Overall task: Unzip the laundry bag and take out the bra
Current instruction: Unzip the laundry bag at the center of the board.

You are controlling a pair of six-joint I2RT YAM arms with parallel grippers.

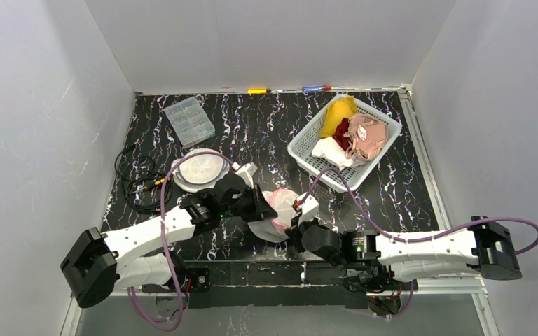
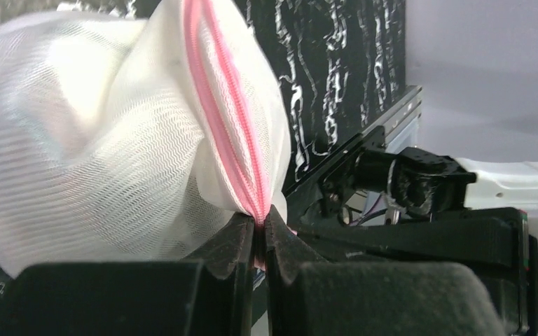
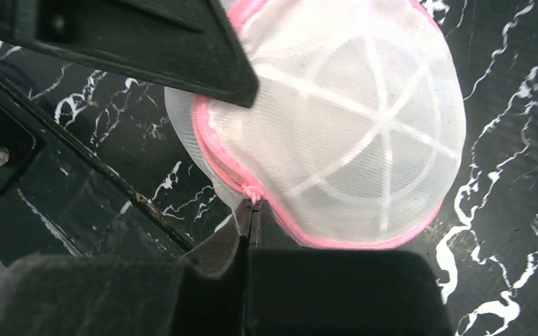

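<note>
2 arms angled inward, left and right jaws clamped on laundry bag (image 1: 281,208)

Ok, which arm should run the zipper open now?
Probably the right gripper: it appears shut on the zipper pull, while the left gripper pinches the zipper seam of the laundry bag, anchoring it.

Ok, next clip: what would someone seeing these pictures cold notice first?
The domed white mesh laundry bag at the table's near edge, in the centre, draws the eye. The left pincer and right pincer are both shut on its pink zipper. Next comes the white plastic basket at the far right, heaped with yellow, pink and red garments.
</note>
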